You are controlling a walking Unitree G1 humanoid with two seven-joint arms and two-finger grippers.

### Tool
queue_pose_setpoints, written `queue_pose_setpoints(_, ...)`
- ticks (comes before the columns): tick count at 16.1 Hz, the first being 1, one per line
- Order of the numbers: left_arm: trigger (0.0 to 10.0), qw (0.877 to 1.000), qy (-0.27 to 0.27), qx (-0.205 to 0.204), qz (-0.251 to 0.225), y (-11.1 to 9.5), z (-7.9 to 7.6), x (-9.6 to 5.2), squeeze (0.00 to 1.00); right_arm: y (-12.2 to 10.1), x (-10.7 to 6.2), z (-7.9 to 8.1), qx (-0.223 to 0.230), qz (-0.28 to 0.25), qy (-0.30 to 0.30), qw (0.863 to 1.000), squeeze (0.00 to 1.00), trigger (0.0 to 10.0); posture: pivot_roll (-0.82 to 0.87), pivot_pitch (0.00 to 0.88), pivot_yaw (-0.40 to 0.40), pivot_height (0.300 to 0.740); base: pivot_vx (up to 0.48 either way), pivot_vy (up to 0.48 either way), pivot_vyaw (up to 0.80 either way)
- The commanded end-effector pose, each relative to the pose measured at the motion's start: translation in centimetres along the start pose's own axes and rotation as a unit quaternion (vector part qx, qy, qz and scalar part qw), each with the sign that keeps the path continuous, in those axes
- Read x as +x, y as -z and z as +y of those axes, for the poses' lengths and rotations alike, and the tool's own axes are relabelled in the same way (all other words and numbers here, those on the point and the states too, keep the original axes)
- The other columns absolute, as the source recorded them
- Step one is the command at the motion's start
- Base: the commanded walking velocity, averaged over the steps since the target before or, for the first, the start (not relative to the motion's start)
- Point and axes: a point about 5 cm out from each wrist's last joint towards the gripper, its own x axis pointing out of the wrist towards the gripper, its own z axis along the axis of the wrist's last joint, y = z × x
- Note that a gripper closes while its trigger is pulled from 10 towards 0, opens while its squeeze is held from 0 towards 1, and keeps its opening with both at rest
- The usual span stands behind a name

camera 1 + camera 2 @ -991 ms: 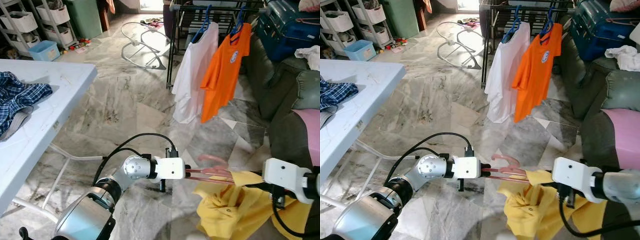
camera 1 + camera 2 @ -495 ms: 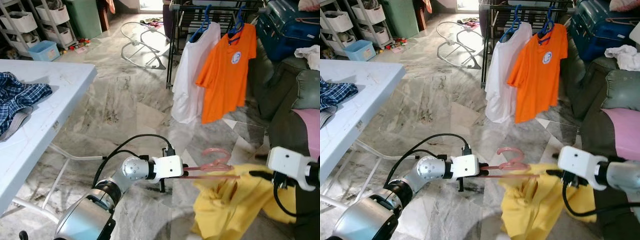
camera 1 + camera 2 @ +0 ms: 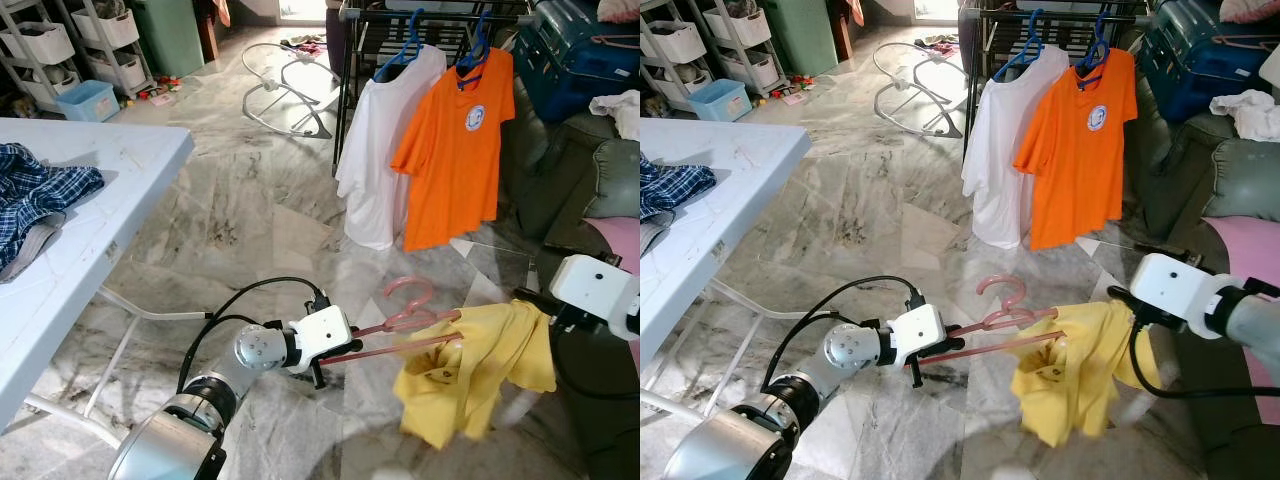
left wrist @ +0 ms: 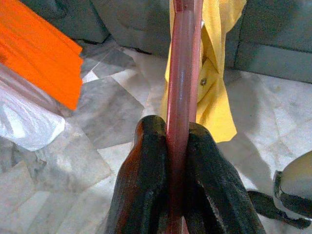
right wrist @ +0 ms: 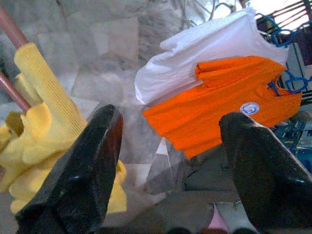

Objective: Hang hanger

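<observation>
— Fingers, left gripper (image 4: pixel 178 146)?
— Clamped on the pink hanger (image 3: pixel 405 318), held high over the marble floor (image 3: pixel 250 200).
— Load?
— Yellow shirt (image 3: pixel 470 365) draped on its far end.
— Right gripper (image 5: pixel 170 161)?
— Fingers spread wide, beside the shirt. Clothes rack (image 3: pixel 440 15) stands well beyond.

Grey-veined marble floor (image 3: pixel 250 200), glossy, daylight pooling at far end. White folding worktop (image 3: pixel 90 230) on left, blue plaid cloth (image 3: pixel 40 190) heaped on it. Behind it, white shelving (image 3: pixel 80 40) with bins, light blue tub (image 3: pixel 88 100) on floor, green cabinet (image 3: pixel 170 35) beside. White wire frame (image 3: pixel 285 85) lying on floor mid-room. Dark clothes rack (image 3: pixel 420 15) carrying white shirt (image 3: pixel 385 150) and orange shirt (image 3: pixel 455 155) on blue hangers. Dark green sofa (image 3: pixel 580 190) on right, blue suitcase (image 3: pixel 585 55) behind it.
</observation>
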Motion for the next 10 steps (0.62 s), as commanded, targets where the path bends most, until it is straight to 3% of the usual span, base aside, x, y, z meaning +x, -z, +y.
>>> queue_pose_setpoints(1,0.0,0.999,-0.023,-0.011,-0.019,-0.6,0.5,0.2,0.00,-0.3,-0.4,-1.0,-0.008,-0.004,0.032,0.999,1.00,10.0,-0.15,0.048,0.011,0.740,0.000,0.000,0.00)
queue_pose_setpoints(2,0.0,0.999,-0.029,-0.018,-0.019,-0.6,0.5,0.3,0.00,-0.4,-0.5,-1.4,-0.008,-0.004,0.050,0.999,1.00,10.0,-0.15,0.046,0.008,0.740,0.000,0.000,0.00)
queue_pose_setpoints(4,0.0,0.995,-0.078,-0.061,-0.026,-1.0,1.5,0.5,0.00,0.0,-1.1,-2.0,0.039,0.010,0.151,0.988,1.00,10.0,-0.15,0.045,0.002,0.740,0.000,0.000,0.00)
queue_pose_setpoints(7,0.0,0.989,-0.105,-0.097,-0.047,-1.6,2.3,0.5,0.00,1.0,-1.1,0.4,0.129,0.019,0.223,0.966,1.00,10.0,-0.14,0.049,-0.002,0.740,0.000,0.000,0.00)
queue_pose_setpoints(10,0.0,0.984,-0.103,-0.118,-0.084,-2.7,2.7,0.7,0.00,1.4,0.4,5.2,0.261,0.013,0.261,0.929,1.00,10.0,-0.14,0.056,0.001,0.740,0.000,0.000,0.00)
